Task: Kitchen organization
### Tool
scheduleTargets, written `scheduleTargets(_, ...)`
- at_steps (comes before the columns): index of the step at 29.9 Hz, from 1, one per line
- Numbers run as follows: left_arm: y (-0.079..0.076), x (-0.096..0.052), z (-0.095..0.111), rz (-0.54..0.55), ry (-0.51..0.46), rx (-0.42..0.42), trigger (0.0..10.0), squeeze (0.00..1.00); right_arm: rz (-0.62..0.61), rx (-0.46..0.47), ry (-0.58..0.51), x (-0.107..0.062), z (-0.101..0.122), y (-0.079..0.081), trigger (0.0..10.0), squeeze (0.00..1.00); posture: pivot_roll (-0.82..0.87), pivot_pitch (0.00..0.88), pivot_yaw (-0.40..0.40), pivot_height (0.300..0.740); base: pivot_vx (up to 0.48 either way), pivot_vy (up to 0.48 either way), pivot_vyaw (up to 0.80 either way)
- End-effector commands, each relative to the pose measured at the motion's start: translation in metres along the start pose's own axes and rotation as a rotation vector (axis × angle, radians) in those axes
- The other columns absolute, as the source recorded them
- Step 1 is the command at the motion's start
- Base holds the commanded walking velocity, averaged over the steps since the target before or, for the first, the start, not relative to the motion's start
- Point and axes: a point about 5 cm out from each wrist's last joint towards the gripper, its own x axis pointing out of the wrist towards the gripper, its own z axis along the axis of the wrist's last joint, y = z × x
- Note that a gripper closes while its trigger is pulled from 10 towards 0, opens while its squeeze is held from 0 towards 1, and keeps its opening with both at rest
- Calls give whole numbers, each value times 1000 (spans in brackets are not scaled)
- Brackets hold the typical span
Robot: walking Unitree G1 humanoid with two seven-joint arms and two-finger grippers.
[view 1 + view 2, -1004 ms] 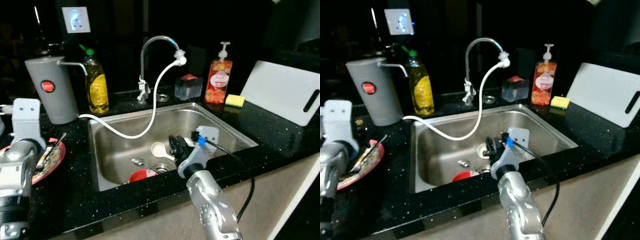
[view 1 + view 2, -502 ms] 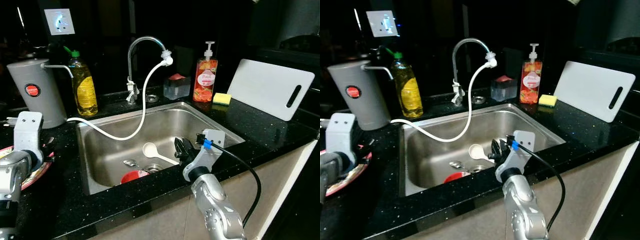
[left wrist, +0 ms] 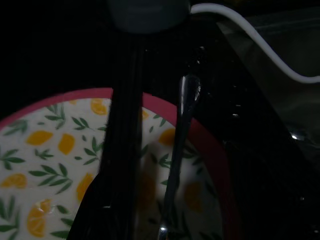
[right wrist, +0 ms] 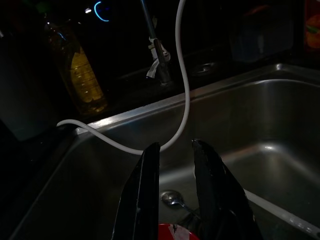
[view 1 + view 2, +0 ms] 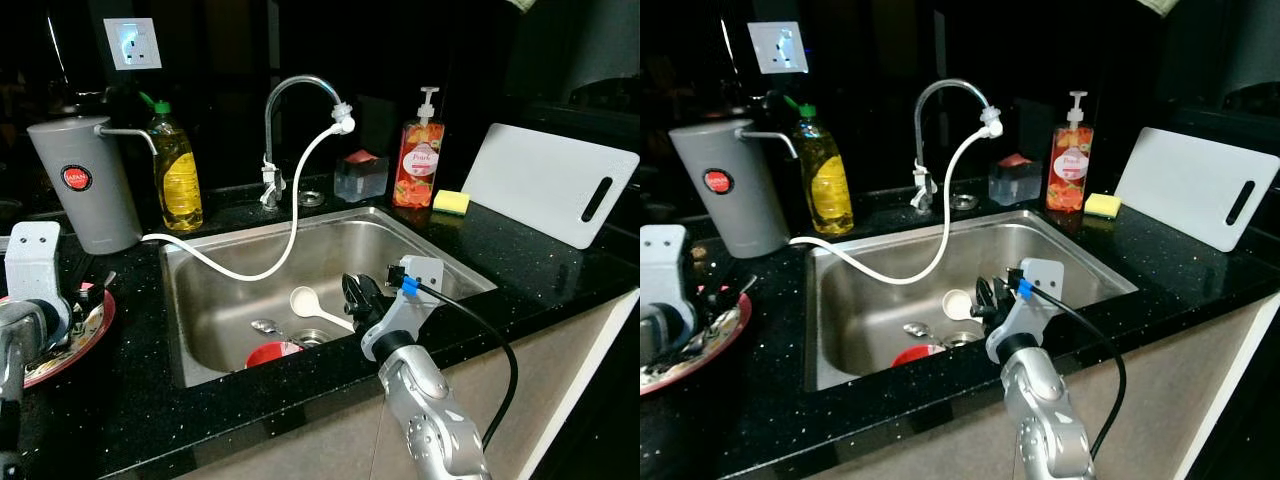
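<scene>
Reaching over the front rim of the sink [image 5: 330,222], the right gripper [image 4: 175,155] hangs above the basin, its two black fingers slightly apart and holding nothing. Just beyond the fingertips lies a white ladle [image 5: 316,305], bowl up, its long handle running toward the gripper. Below the fingers sit a red bowl [image 5: 272,354] and a metal spoon [image 5: 265,326]. The left gripper [image 3: 125,115], fingers together, hovers over a lemon-patterned plate [image 3: 40,150] carrying a utensil [image 3: 180,145].
</scene>
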Motion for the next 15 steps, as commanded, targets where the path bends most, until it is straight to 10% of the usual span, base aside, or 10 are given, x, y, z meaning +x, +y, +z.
scheduleTargets(1,4,1,-4,-5,43,-24,10000,0,10,-6,2,1,1,2,10000,0,-37,0,10,740,0,0,0)
scheduleTargets(10,11,6,-13,-23,96,-83,10000,0,1,-6,5,-1,0,0,10000,0,-37,0,19,740,0,0,0)
scheduleTargets(11,13,6,-15,-22,106,-90,9216,0,2,-4,3,-1,0,1,10000,0,-38,0,21,740,0,0,0)
scheduleTargets(12,16,6,-17,-13,119,-93,4000,0,0,-1,1,-1,1,2,10000,0,-40,0,26,740,0,0,0)
scheduleTargets(14,16,6,-17,-13,119,-93,4000,0,0,-1,1,-1,1,2,10000,0,-40,0,26,740,0,0,0)
scheduleTargets(15,19,5,-19,-6,129,-95,706,0,-4,1,0,-2,1,2,10000,0,-39,0,28,740,0,0,0)
